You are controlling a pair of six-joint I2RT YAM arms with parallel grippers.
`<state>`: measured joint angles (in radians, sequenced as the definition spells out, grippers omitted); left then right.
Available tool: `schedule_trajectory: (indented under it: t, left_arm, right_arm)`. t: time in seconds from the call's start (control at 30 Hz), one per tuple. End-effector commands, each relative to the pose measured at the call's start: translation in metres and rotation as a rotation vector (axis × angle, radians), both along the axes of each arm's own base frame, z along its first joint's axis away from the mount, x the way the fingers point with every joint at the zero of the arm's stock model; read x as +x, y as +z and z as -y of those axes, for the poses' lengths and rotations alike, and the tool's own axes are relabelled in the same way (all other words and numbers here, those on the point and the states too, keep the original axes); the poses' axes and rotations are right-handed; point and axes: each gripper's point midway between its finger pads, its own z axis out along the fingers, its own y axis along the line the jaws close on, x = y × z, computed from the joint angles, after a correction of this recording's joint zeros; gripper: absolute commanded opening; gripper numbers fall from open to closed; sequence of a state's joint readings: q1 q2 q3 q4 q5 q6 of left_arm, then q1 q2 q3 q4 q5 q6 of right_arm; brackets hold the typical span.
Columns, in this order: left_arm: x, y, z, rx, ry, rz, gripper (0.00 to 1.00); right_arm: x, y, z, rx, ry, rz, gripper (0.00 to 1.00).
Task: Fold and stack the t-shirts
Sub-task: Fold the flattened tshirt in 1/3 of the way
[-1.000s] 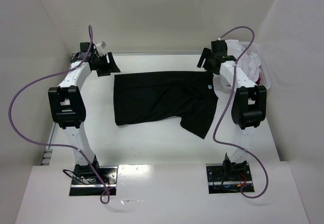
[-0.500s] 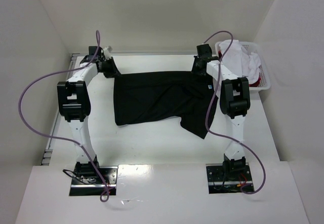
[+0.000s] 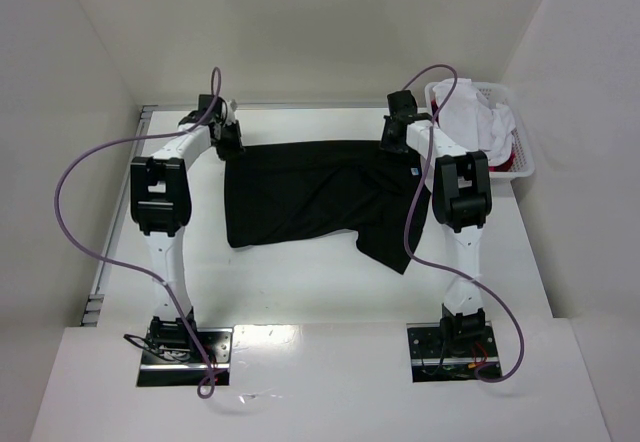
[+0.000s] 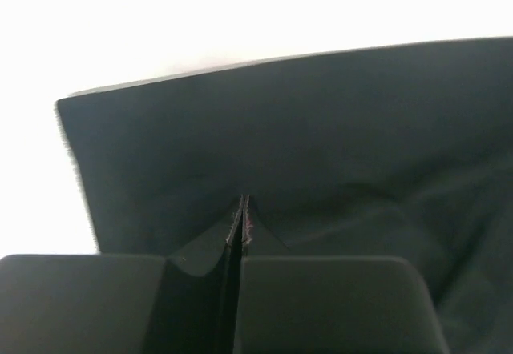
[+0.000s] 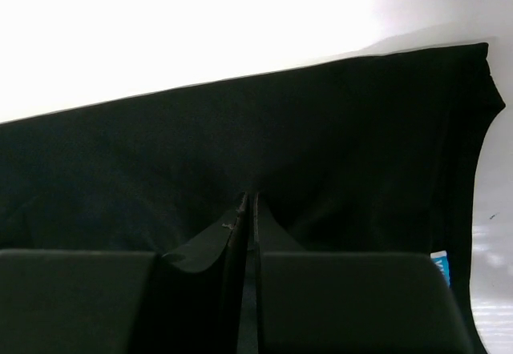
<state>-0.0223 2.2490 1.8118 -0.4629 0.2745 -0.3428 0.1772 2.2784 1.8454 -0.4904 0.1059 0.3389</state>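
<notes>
1. Black t-shirt [image 3: 318,197] lies spread flat on the white table [image 3: 300,282], with its long straight edge along the far side and one sleeve trailing toward the near right
2. Left fingers [image 4: 215,247] are pressed together near the shirt's far left corner, with the black cloth lying flat beneath their tips
3. Right fingers [image 5: 215,243] are closed in the same way near the far right end of the shirt, with the cloth lying flat beneath them
4. A small blue label [image 5: 441,267] shows on the shirt just to the right of the right fingers
5. Left arm [image 3: 160,197] and right arm [image 3: 460,197] each reach from a base at the near edge of the table to the shirt's far edge
6. White lattice basket [image 3: 522,162] stands at the far right corner of the table, beside the right arm and apart from the black shirt
7. White shirts [image 3: 482,120] are heaped in the basket, and a strip of red cloth [image 3: 515,152] shows at its right side
</notes>
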Motion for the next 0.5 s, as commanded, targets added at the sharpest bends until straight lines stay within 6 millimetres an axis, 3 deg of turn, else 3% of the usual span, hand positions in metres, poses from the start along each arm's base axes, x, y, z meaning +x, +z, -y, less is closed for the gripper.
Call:
schedule_trajectory:
  t: [0.0,0.13,0.2,0.23,0.47]
  left_arm:
    - [-0.010,-0.032,-0.024,0.136,0.081,-0.088,0.00]
    - [-0.011,-0.042,-0.038,0.229,0.133,-0.141,0.00]
    - [-0.015,-0.053,-0.047,0.278,0.155,-0.173,0.00]
    - [-0.012,-0.049,-0.049,0.291,0.150,-0.165,0.00]
    - [-0.002,-0.059,-0.073,0.290,0.172,-0.183,0.00]
  right_arm:
    - [0.002,0.013,0.003,-0.021,0.002,0.028,0.10]
    - [0.000,0.010,0.004,-0.023,0.002,0.019,0.10]
    - [-0.001,0.018,0.004,-0.015,-0.005,0.031,0.10]
    - [-0.001,0.018,0.004,-0.015,-0.006,0.031,0.10]
    - [-0.009,0.053,0.003,0.008,-0.006,0.077,0.14]
